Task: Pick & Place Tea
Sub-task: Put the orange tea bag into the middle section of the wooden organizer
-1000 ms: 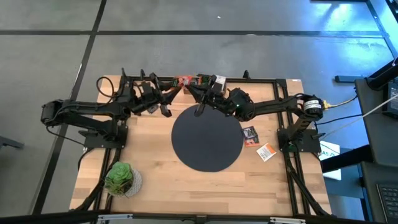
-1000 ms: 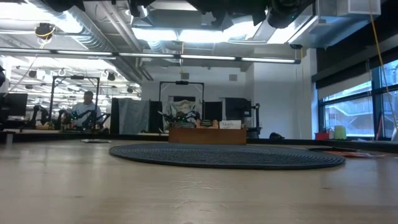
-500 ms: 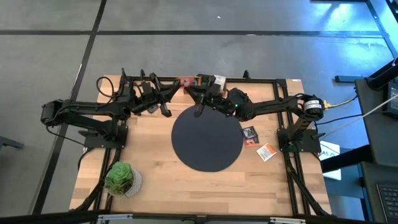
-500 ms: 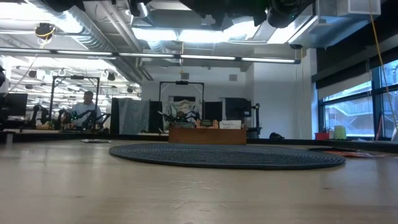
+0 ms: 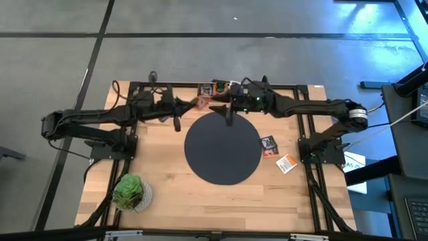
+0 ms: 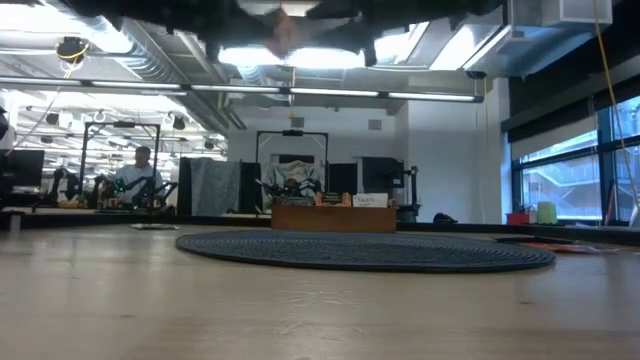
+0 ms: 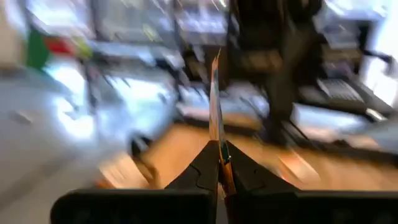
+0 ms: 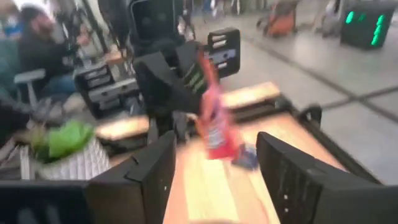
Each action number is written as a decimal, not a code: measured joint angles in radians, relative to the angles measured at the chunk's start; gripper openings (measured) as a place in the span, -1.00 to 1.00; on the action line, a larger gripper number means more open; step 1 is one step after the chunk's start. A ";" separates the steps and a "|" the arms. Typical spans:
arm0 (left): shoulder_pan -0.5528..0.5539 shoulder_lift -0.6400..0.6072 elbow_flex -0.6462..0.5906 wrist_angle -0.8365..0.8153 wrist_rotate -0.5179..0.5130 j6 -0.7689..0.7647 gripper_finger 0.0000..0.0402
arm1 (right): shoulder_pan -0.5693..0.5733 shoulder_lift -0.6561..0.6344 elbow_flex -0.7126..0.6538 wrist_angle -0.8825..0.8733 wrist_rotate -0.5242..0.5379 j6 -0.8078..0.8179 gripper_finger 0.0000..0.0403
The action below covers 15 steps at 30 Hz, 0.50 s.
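Red and thin, a tea packet (image 5: 199,102) is hanging in the air over the back edge of the bench (image 5: 167,194), just behind the black mat (image 5: 222,148). The left gripper (image 5: 192,103) is pinching it, with its jaws pressed together on the lower edge, so the packet is standing up on its thin side. The right gripper (image 5: 221,102) is sitting just beside it with its jaws spread wide and nothing in them. This looks like a hand-over from one arm to the other, maybe so the left arm can set the packet down on the mat.

More tea is waiting in a small box (image 5: 217,87) at the back rail. A dark packet (image 5: 268,144) and an orange packet (image 5: 286,163) are lying flat on the wood by the right side of the mat. A green plant (image 5: 130,191) is standing at the front left corner.

From above, the packet is only a small red spot. The left wrist view is showing it edge-on (image 7: 216,99) between the fingers (image 7: 200,169). The right wrist view is showing its flat red face (image 8: 213,118) and the open gap in front of it. The low view is showing the mat (image 6: 365,250), with the arms only as dark shapes along the top.
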 joint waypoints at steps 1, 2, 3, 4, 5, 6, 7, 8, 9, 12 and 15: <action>0.020 0.001 0.000 -0.045 0.066 -0.021 -0.98 | -0.011 -0.015 0.000 -0.042 -0.020 -0.006 0.12; 0.039 0.007 0.000 -0.081 0.136 -0.041 -0.98 | -0.021 -0.029 0.000 -0.079 -0.029 -0.011 0.14; 0.056 0.018 0.000 -0.106 0.204 -0.063 -0.98 | -0.028 -0.038 0.000 -0.094 -0.033 -0.015 0.16; 0.069 0.029 0.000 -0.132 0.261 -0.087 -0.98 | -0.035 -0.046 0.000 -0.101 -0.033 -0.016 0.17; 0.081 0.045 0.000 -0.156 0.311 -0.112 -0.98 | -0.039 -0.052 0.000 -0.101 -0.035 -0.017 0.18; 0.090 0.062 0.000 -0.166 0.350 -0.132 -0.98 | -0.042 -0.054 0.000 -0.092 -0.034 -0.017 0.18; 0.096 0.079 0.000 -0.173 0.379 -0.146 -0.98 | -0.042 -0.054 0.000 -0.086 -0.034 -0.018 0.18; 0.100 0.097 0.000 -0.175 0.400 -0.153 -0.98 | -0.042 -0.054 0.000 -0.089 -0.035 -0.020 0.18; 0.102 0.115 0.000 -0.174 0.412 -0.156 -0.98 | -0.041 -0.049 0.000 -0.094 -0.035 -0.022 0.18; 0.101 0.167 0.000 -0.164 0.428 -0.157 -0.98 | -0.041 -0.023 0.000 -0.120 -0.061 -0.018 0.18; 0.101 0.217 0.000 -0.151 0.485 -0.169 -0.98 | -0.041 0.006 0.000 -0.124 -0.146 -0.019 0.18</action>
